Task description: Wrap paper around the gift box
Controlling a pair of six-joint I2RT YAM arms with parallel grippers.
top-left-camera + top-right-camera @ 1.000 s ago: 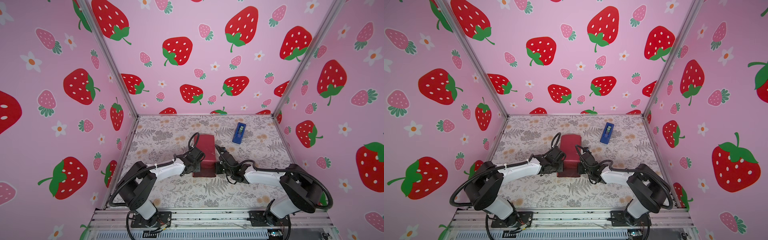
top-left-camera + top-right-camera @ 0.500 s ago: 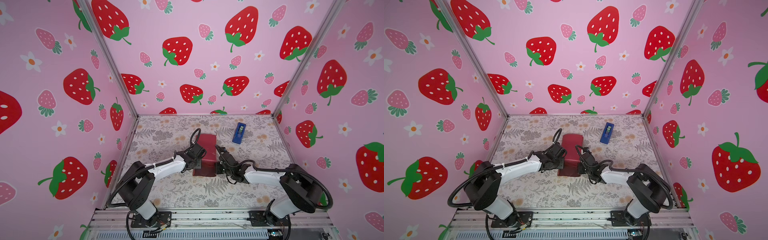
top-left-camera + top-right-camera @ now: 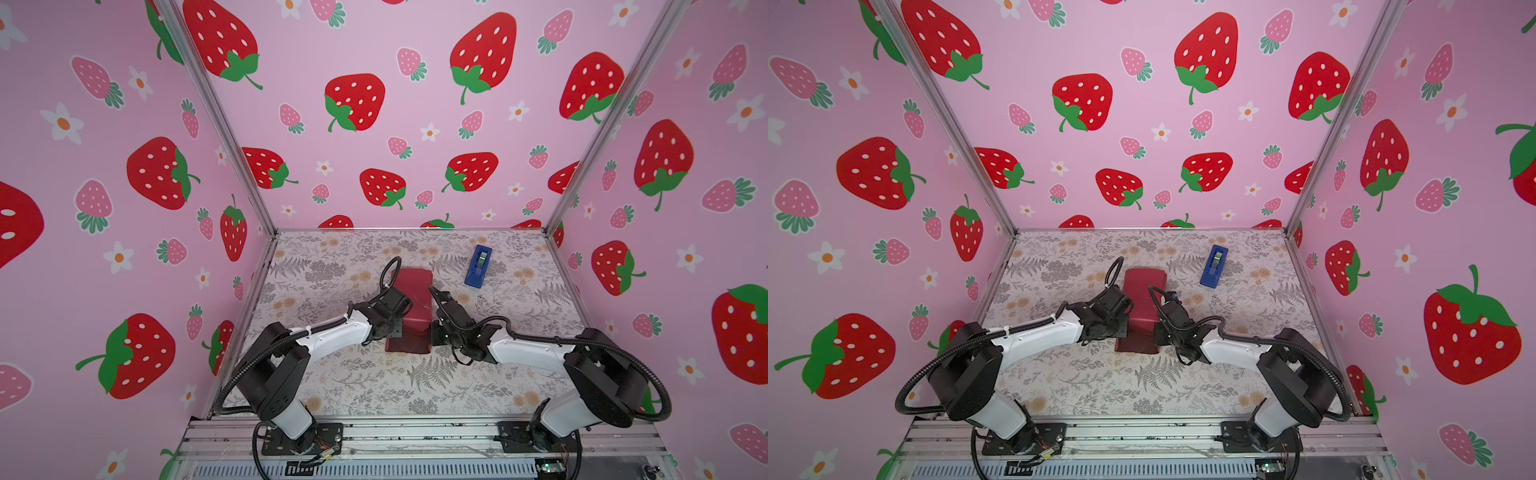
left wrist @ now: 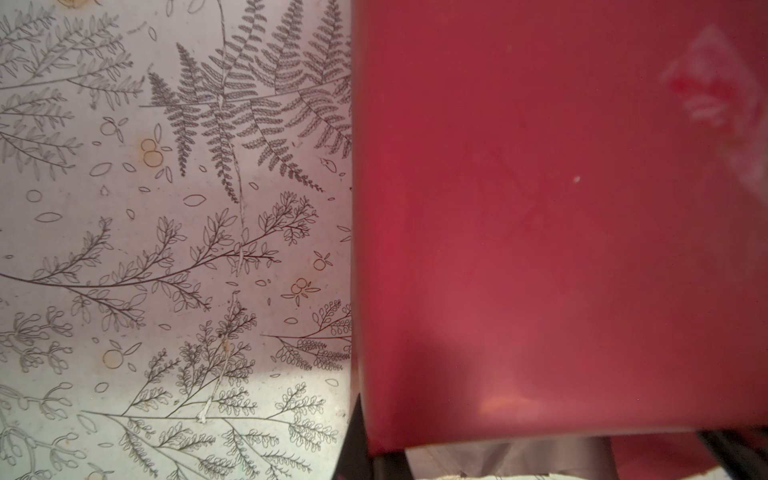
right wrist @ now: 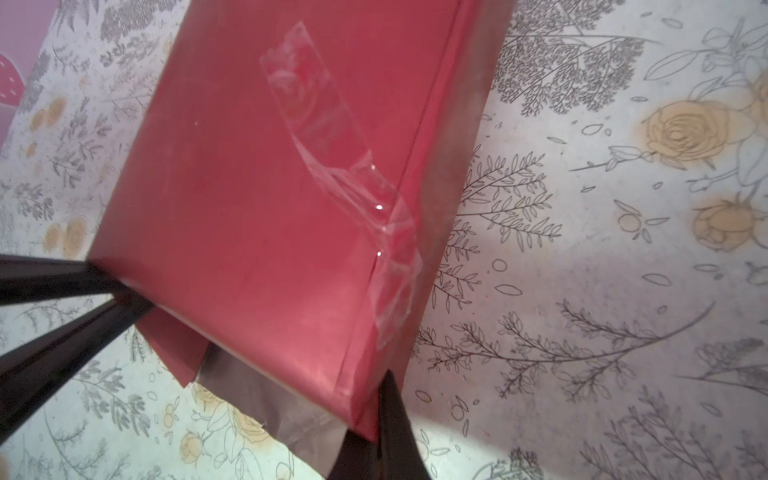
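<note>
The maroon paper is folded into a long parcel mid-table, and the gift box is hidden inside it. A strip of clear tape lies across the top seam. My left gripper is shut on the paper's near left corner edge. My right gripper is shut on the near right corner edge. The left fingers show in the right wrist view, reaching in at that same near end. A loose flap with a grey inner side spreads on the table below the parcel's near end.
A narrow blue tape dispenser lies at the back right of the floral table. Pink strawberry walls close in the left, right and back. Both arms reach in from the front rail.
My left gripper has closed its jaws on the paper's near left edge after shifting slightly along the parcel. The right gripper has stayed shut in place.
</note>
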